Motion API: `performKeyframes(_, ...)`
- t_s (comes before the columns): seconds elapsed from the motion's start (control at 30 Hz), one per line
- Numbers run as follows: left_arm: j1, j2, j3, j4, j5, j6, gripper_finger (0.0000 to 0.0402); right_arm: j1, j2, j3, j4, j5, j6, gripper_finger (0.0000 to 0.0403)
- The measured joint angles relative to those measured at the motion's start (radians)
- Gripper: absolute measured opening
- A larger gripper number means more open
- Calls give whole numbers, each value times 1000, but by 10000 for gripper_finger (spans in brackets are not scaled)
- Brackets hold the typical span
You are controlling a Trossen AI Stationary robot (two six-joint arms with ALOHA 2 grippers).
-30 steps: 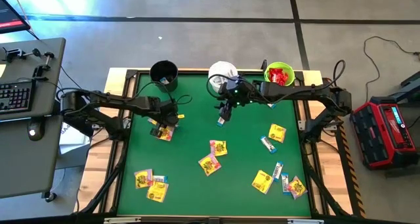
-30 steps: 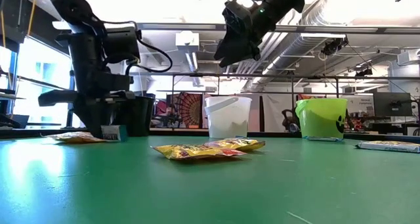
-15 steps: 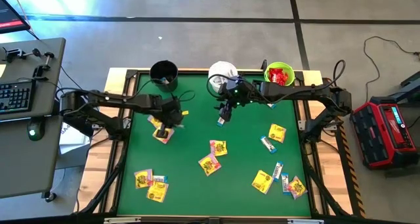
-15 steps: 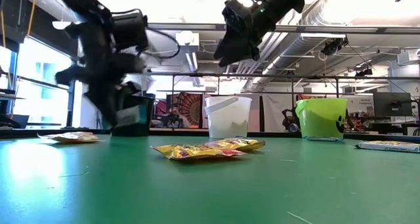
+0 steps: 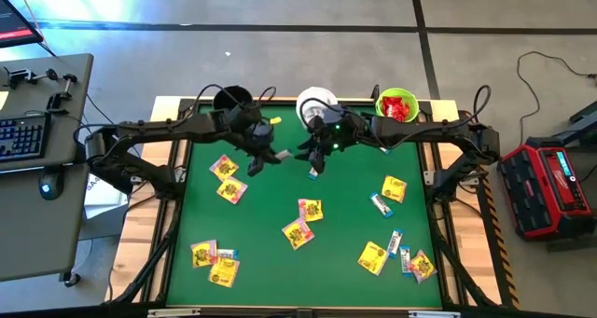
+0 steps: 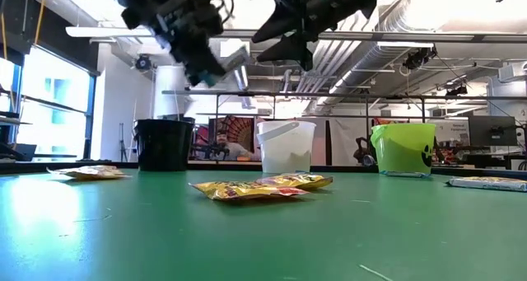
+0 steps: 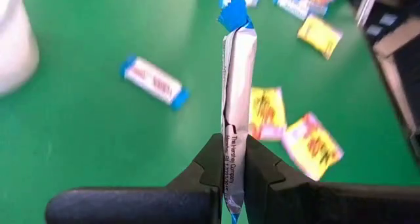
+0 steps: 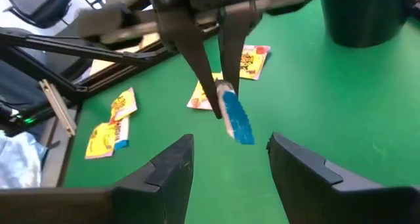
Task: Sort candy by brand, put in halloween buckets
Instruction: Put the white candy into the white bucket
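My left gripper (image 5: 269, 156) hangs above the far middle of the green table, shut on a slim white-and-blue candy packet (image 7: 237, 66). Right beside it, my right gripper (image 5: 312, 152) hovers open, its fingers (image 8: 172, 165) holding nothing and facing that packet (image 8: 234, 117). Another white-and-blue packet (image 5: 314, 172) lies flat below the right gripper. Yellow packets (image 5: 298, 232) lie scattered on the table. Along the far edge stand the black bucket (image 5: 233, 102), the white bucket (image 5: 315, 103) and the lime green bucket (image 5: 396, 104), which has red candy in it. My left gripper pinches the packet's two flat faces between its two fingers, close to one end (image 7: 231, 129). The fingers (image 8: 197, 60) slant down from above. The rest of the packet sticks out past the fingertips with its blue far end (image 8: 241, 129) lowest, lifted clear of the table.
Yellow packets lie at the left (image 5: 226, 178), near left (image 5: 215, 262) and near right (image 5: 373, 255); white-and-blue ones lie at the right (image 5: 381, 204) and near right (image 5: 396, 241). The two arms are close together over the far middle.
My left gripper has risen from the table's left part and gone toward the right and far edge, up next to the right gripper, rolling its wrist on the way. The white-and-blue packet has come up with it, lifted clear of the table. The right gripper has risen slightly and turned a little.
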Motion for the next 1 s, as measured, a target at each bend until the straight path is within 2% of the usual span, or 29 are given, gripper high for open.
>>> performKeyframes(0.13,-11,11,44,38,11,-20,14,0,0,0,30,-22,4,188)
performKeyframes(0.3,-19,57,96,42,77,-44,14,0,0,0,76,-48,20,196)
performKeyframes(0.43,-24,78,126,73,81,-62,14,0,0,0,90,-116,40,190)
performKeyframes(0.57,-25,95,149,86,108,-85,14,0,0,0,90,-135,57,155)
performKeyframes(0.83,-25,98,152,84,122,-98,20,0,0,0,86,-127,63,17)
performKeyframes(1.0,-25,97,152,87,110,-99,60,-10,0,0,88,-139,73,26)
